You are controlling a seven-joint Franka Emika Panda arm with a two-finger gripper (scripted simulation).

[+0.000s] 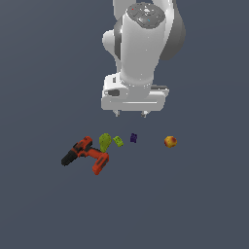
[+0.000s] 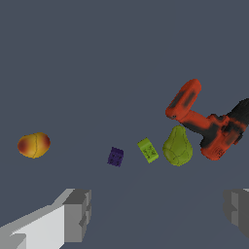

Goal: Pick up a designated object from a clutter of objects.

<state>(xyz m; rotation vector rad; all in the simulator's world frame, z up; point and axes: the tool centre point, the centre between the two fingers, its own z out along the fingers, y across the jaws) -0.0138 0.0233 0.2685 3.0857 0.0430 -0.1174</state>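
The tiny dark purple block (image 1: 133, 138) lies on the grey floor; it also shows in the wrist view (image 2: 115, 157). Beside it are a small yellow-green block (image 1: 118, 141) (image 2: 148, 150), a yellow-green pear (image 1: 104, 142) (image 2: 177, 147) and an orange-red and black power drill (image 1: 86, 154) (image 2: 206, 121). A red-yellow round fruit (image 1: 170, 141) (image 2: 34, 145) lies apart on the other side. My gripper (image 1: 130, 114) (image 2: 158, 214) hangs open and empty well above the purple block, its fingers (image 2: 77, 214) spread wide.
The floor (image 1: 194, 204) is a plain dark grey surface. The arm's white body (image 1: 141, 44) fills the upper middle of the exterior view.
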